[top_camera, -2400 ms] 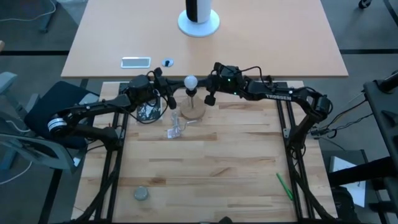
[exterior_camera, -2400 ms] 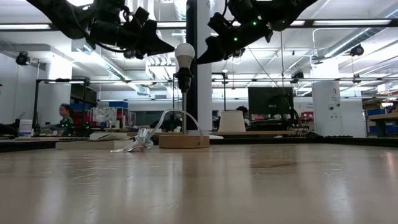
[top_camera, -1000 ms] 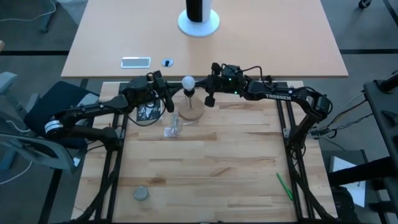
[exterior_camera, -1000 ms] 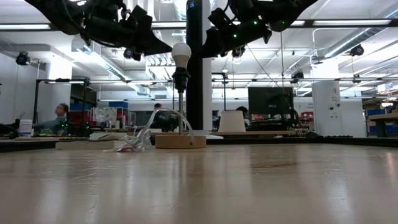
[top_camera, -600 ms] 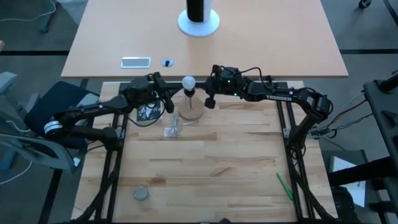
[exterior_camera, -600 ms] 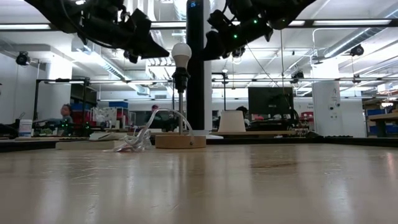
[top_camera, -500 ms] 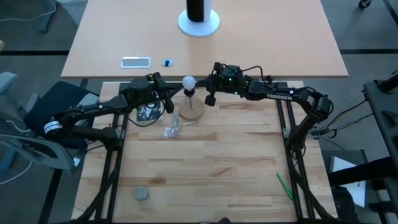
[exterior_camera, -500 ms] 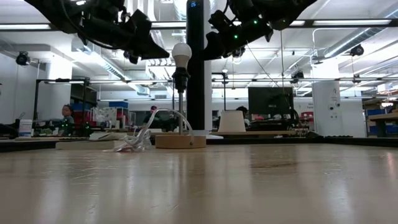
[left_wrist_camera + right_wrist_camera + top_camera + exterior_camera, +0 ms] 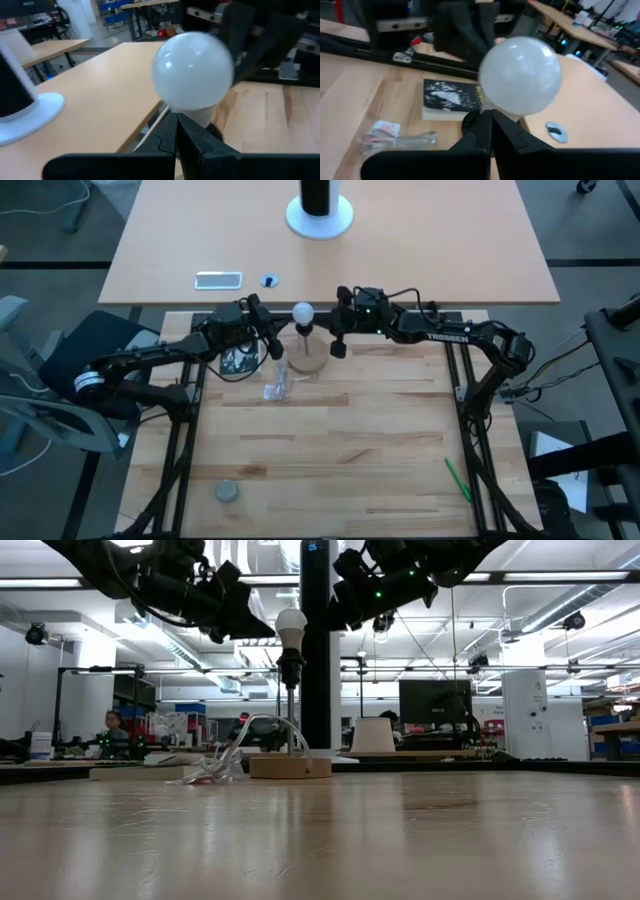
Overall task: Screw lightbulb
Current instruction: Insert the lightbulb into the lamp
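High view: the left gripper (image 9: 271,343) and right gripper (image 9: 337,341), each with fingers pressed together and holding nothing, flank the one lightbulb (image 9: 303,311), one on either side and touching it. That lightbulb stands upright on a stem over one round wooden base (image 9: 309,361). "TROSSEN" is printed on the right arm (image 9: 447,336).

- Bright, even overhead light fills the high view; shadows on the table (image 9: 330,440) are faint.
- In the low view, ceiling strip lights (image 9: 560,578) glare, leaving the arms as dark silhouettes.
- The near tabletop is blurred.
- Both wrist views are soft, and the lightbulb (image 9: 192,70) shows small highlights.
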Available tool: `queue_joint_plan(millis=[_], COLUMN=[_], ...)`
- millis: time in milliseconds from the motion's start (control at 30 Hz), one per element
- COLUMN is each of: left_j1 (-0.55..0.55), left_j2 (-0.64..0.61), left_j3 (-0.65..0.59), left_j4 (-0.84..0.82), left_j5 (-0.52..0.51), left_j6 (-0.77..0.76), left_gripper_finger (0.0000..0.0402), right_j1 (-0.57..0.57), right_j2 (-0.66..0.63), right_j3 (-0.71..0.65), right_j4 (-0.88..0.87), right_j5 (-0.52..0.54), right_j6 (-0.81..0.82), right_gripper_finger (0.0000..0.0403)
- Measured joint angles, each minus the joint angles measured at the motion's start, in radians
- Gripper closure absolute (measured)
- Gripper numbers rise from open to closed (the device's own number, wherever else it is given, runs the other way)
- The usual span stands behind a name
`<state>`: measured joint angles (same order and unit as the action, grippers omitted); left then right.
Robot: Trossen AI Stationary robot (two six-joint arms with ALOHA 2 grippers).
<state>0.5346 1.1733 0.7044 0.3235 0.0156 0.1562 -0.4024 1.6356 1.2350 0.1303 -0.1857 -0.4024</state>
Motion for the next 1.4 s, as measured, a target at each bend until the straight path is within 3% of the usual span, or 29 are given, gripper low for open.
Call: queue_joint_plan(millis=[233, 433, 600, 900, 1033, 1167, 1233, 1400], left_j1=[-0.001, -0.001, 0.001, 0.004, 0.004, 0.004, 0.003, 0.001], left_j2=[-0.036, -0.032, -0.018, 0.011, 0.007, -0.014, -0.025, -0.034], left_j3=[0.000, 0.000, 0.000, 0.000, 0.000, 0.000, 0.000, 0.000], left_j4=[-0.122, -0.012, 0.017, 0.012, 0.005, -0.018, -0.026, -0.017], left_j5=[0.007, 0.099, 0.096, -0.027, -0.030, -0.028, 0.010, 0.107], left_j6=[0.002, 0.018, 0.026, 0.027, 0.026, 0.014, 0.004, -0.028], left_gripper_finger=[0.0401, 0.0401, 0.0401, 0.0401, 0.0401, 0.0401, 0.0401, 0.0401], right_j1=[-0.009, -0.018, -0.012, 0.012, 0.008, 0.007, 0.001, -0.017], right_j2=[-0.002, 0.002, 0.002, 0.004, 0.004, 0.004, 0.004, 0.004], right_j3=[0.000, 0.000, 0.000, 0.000, 0.000, 0.000, 0.000, 0.000], right_j4=[-0.042, 0.033, 0.039, -0.012, -0.029, -0.052, -0.052, -0.014], right_j5=[0.157, 0.149, 0.051, -0.007, 0.015, 0.130, 0.178, 0.177], right_j6=[-0.010, -0.022, -0.032, -0.026, -0.025, -0.041, -0.042, -0.045], right_gripper_finger=[0.0403, 0.0403, 0.0403, 0.0403, 0.0403, 0.0403, 0.0403, 0.0403])
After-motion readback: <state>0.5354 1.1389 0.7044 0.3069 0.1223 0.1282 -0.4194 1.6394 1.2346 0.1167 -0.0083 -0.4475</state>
